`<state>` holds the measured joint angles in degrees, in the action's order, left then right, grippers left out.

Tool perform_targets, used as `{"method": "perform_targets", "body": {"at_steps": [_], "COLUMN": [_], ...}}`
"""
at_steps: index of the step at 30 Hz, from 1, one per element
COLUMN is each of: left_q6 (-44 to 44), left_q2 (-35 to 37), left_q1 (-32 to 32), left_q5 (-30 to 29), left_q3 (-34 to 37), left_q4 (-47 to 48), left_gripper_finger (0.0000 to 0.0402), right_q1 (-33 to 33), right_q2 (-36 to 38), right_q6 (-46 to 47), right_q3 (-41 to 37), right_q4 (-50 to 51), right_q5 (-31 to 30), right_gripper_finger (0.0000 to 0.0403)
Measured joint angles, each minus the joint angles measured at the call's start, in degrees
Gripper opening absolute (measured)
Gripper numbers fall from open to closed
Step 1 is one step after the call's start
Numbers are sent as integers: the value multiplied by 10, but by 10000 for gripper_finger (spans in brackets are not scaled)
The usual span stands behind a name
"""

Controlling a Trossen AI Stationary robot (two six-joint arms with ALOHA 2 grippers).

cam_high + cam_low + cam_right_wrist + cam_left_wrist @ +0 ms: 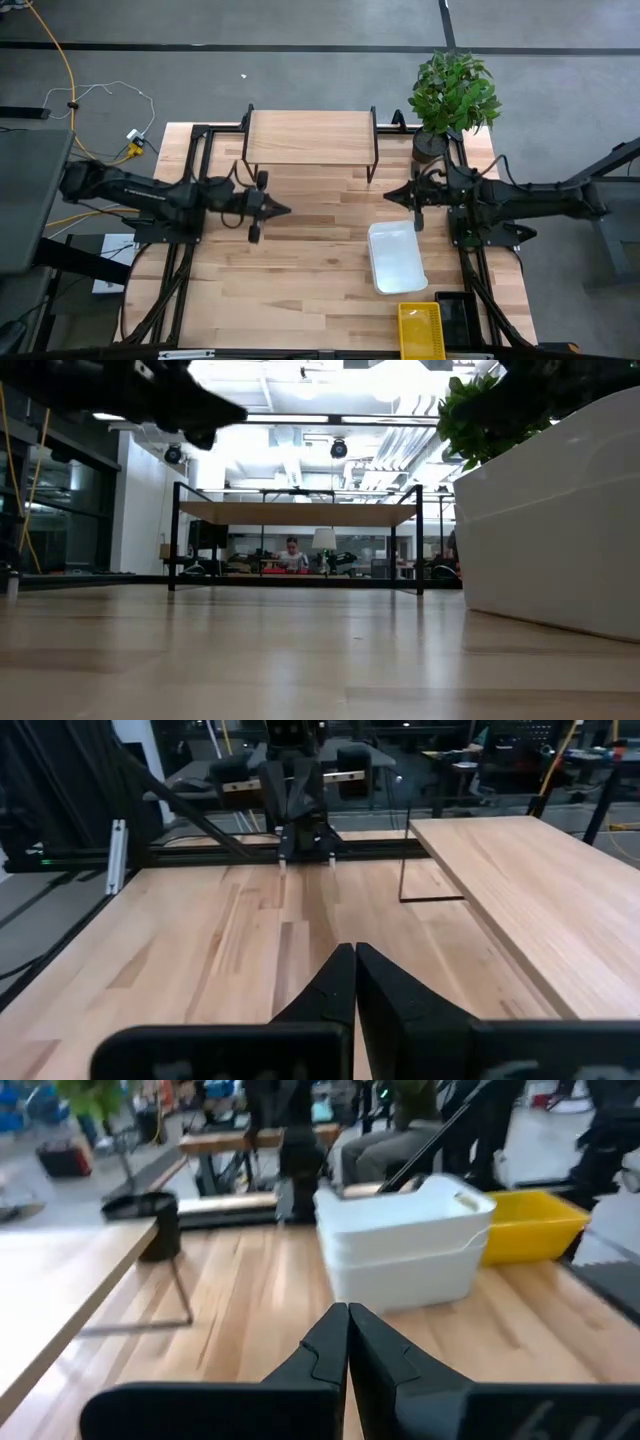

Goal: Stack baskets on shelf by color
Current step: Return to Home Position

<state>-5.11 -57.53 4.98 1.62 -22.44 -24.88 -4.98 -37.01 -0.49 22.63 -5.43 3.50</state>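
Observation:
The shelf [310, 138] stands at the table's far middle on thin black legs, its wooden top bare. Two white baskets [405, 1240], one nested in the other, rest bottom-down on the table right of centre [395, 257]. A yellow basket [421, 330] sits at the near right edge, just behind the white ones in the left wrist view [530, 1225]. My left gripper [285, 209] hovers shut left of centre, pointing right. My right gripper [388, 196] hovers shut right of centre, pointing left, beyond the white baskets' far end. Both hold nothing.
A potted plant [452, 95] stands at the table's far right corner, next to the shelf's right legs. Bare tabletop [300, 280] lies between the two grippers and toward the near edge. Black frame rails run along the table's left and right sides.

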Motion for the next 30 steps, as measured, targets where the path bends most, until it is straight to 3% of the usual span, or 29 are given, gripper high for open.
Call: {"method": "perform_targets", "body": {"at_steps": [7,19,24,30], "left_q6": [2,30,38,60], "left_q2": [56,268,363,426], "left_q1": [6,6,6,6], "left_q5": [-44,-56,-66,-67], "left_q3": [1,178,219,218], "left_q4": [126,23,60,142], "left_gripper_finger": [0,0,0,0], "right_q1": [-25,-25,-25,-25], "right_q2": [0,0,12,93], "right_q6": [5,28,24,20], "right_q3": [0,0,0,0], "right_q4": [24,32,44,117], "right_q5": [31,41,41,37], "right_gripper_finger": [0,0,0,0]}}
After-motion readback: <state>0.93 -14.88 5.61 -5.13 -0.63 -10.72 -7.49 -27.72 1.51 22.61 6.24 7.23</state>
